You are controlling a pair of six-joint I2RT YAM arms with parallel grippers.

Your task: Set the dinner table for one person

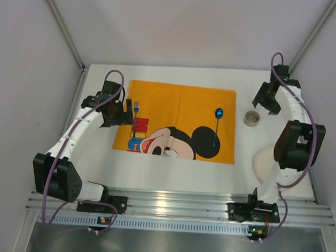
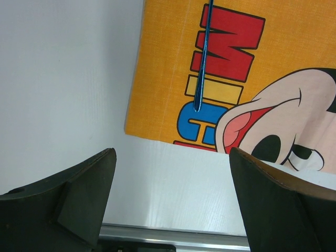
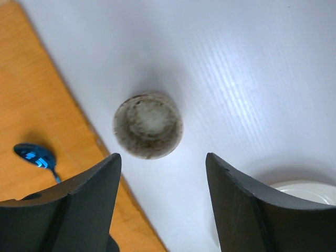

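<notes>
Judging from the layout, the setting is partly done. The white table [image 1: 176,175] spreads under everything. Nearest the arm bases, at about 4 o'clock from the orange mat [image 1: 181,104], a white plate [image 1: 262,163] sits off the mat, half hidden by the right arm. On the mat, a blue fork [image 1: 136,107] lies along the 9 o'clock edge and a blue spoon [image 1: 217,126] lies toward 3 o'clock. The left hand [image 1: 125,113] hovers released just beside the fork, grasping nothing. Farther off, at 2 o'clock, a small cup [image 1: 251,118] stands on bare table, and the right hand [image 3: 163,157] hangs above it, fingers spread and empty. Next, I judge, that hand should descend and close around the cup.
</notes>
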